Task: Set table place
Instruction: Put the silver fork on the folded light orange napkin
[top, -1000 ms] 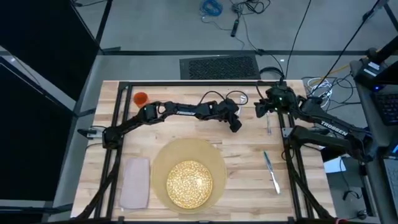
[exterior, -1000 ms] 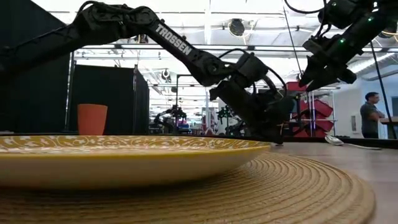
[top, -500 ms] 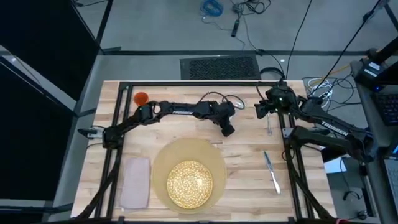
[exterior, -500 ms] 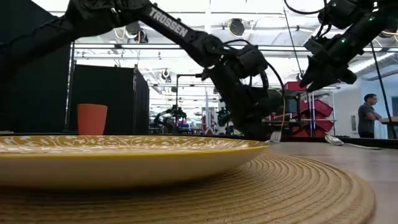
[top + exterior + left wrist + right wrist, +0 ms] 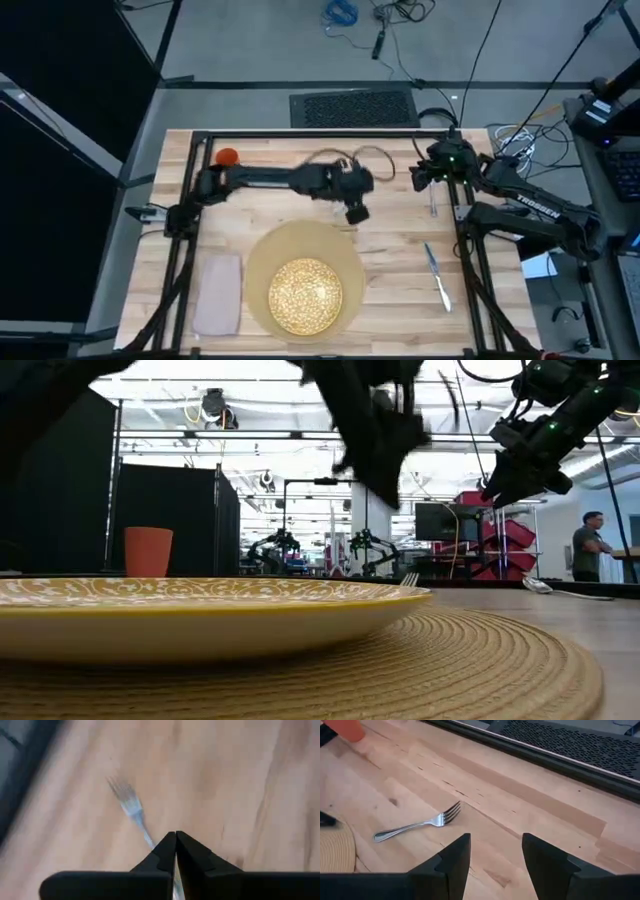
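The steel fork (image 5: 415, 826) lies flat on the pale wooden table (image 5: 400, 250), its handle end by the tan mat's (image 5: 262, 262) far right rim and its tines (image 5: 408, 578) pointing away from the mat. My left gripper (image 5: 355, 213) hangs shut above the fork's handle (image 5: 142, 827), well clear of the table in the low view (image 5: 385, 490). My right gripper (image 5: 495, 845) stands open at the far right (image 5: 416, 177), touching nothing. The gold-speckled plate (image 5: 305, 296) rests on the mat.
An orange cup (image 5: 227, 157) stands at the far left. A pinkish-grey napkin (image 5: 218, 291) lies left of the mat. A knife (image 5: 436, 276) lies at the right, and another steel piece (image 5: 432, 205) lies below my right gripper. A person (image 5: 596, 545) stands beyond the table.
My left gripper has gone toward the table's left edge and a little toward the near edge. It has also risen from table height to well above the fork.
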`<state>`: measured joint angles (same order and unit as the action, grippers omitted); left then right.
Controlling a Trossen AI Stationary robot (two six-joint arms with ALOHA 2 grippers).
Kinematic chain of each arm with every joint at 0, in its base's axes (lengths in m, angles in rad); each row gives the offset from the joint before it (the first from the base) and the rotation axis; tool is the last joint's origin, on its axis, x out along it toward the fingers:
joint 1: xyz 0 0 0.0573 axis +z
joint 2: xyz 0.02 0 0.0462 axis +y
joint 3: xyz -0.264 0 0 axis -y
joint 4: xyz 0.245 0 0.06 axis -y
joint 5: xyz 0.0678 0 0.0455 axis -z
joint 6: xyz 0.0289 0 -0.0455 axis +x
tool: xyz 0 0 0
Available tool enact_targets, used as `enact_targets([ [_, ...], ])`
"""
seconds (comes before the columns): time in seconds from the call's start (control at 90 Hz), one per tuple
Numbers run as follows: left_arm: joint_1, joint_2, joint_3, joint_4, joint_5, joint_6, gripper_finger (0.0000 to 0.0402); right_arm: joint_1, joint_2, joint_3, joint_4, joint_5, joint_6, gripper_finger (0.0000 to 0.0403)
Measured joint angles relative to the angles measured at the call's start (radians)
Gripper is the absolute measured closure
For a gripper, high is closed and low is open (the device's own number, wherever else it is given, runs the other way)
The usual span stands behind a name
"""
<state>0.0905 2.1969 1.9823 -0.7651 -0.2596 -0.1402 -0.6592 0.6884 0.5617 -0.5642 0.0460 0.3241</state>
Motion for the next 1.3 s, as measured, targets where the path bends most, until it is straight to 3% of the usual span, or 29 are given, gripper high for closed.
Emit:
enact_targets([
  [0.211,0.076,0.049,-0.008,0.093,0.176,0.057,0.0401,0.0,0.0,0.0,-0.015,0.0,0.0,0.0239],
  [0.378,0.109,0.104,-0.004,0.09,0.229,0.068,0.0379,0.0,0.0,0.0,-0.018,0.0,-0.024,0.0239],
  [0.6,0.112,0.157,-0.002,0.102,0.23,-0.039,0.0312,-0.001,0.0,0.0,-0.021,0.004,-0.049,0.0239],
  [0.744,0.112,0.17,-0.005,0.091,0.151,-0.062,0.0283,-0.001,0.0,0.0,-0.023,0.004,-0.049,0.0239],
  [0.856,0.116,0.165,-0.002,0.098,0.109,-0.062,0.0275,-0.001,0.0,0.0,-0.023,0.004,-0.049,0.0239],
  [1.3,0.124,0.215,-0.002,0.055,0.112,-0.065,0.0273,-0.001,0.0,0.0,-0.029,0.003,-0.049,0.0239],
])
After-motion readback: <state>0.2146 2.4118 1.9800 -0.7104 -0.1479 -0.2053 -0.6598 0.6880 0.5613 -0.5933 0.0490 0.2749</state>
